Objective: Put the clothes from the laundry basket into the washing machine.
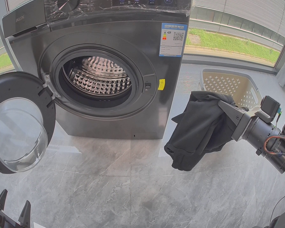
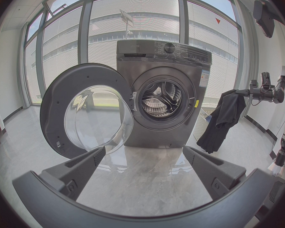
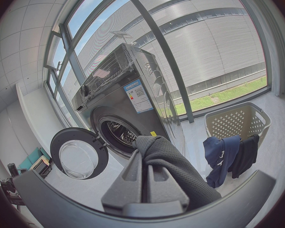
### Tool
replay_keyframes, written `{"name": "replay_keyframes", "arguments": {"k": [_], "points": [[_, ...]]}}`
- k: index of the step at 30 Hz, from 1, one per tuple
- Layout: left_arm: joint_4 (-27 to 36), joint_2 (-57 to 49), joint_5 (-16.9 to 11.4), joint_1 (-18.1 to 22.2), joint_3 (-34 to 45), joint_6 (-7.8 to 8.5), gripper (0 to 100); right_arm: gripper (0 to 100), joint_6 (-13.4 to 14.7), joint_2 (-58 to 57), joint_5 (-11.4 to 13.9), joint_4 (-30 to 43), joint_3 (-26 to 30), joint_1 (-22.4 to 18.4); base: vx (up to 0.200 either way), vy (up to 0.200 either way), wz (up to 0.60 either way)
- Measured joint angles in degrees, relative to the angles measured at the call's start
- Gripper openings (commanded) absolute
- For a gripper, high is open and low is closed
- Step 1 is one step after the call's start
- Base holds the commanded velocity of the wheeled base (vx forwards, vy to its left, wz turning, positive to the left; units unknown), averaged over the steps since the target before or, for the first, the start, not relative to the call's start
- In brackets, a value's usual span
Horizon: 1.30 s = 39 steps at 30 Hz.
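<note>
Clothes bound for the wash: a black garment (image 1: 199,127) hangs from the right tool (image 1: 228,108), whose fingers are clamped tight on a bunched upper fold. The limp cloth drapes free above the floor (image 1: 117,181), right of the washing machine (image 1: 117,38) and just in front of the basket (image 1: 224,84). Held this high, it looks able to swing left to the drum (image 1: 98,76) without dragging. The fabric is a fine matte mesh knit, soft and shapeless. A blue piece (image 3: 220,157) and a dark one (image 3: 247,155) lie draped over the rim of the beige, star-pierced plastic basket. The round door (image 1: 19,124), with its bulging clear bowl, stands swung wide to the left, leaving the dimpled steel drum open. The left tool (image 1: 13,206) hangs low at near left, fingers spread wide and empty, out of the garment's likely path. The floor is glossy grey stone-look tile.
</note>
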Motion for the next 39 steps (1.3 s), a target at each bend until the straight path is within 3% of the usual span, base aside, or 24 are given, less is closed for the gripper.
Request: {"name": "replay_keyframes", "arguments": {"k": [3, 24, 33, 39], "points": [[0.02, 0.00, -0.02, 0.00, 0.00, 0.00, 100, 0, 0.00, 0.04, -0.02, 0.00, 0.02, 0.00, 0.000, 0.000, 0.00], [-0.01, 0.00, -0.05, -0.02, 0.00, 0.00, 100, 0, 0.09, 0.45, 0.06, -0.06, -0.17, 0.00, 0.000, 0.200, 0.00], [0.02, 0.00, -0.05, -0.02, 0.00, 0.00, 100, 0, 0.09, 0.48, 0.09, -0.09, -0.11, 0.02, 0.000, 0.000, 0.00], [0.02, 0.00, -0.05, 0.00, 0.00, 0.00, 100, 0, 0.06, 0.48, 0.06, -0.06, -0.06, -0.05, -0.200, 0.000, 0.00]]}}
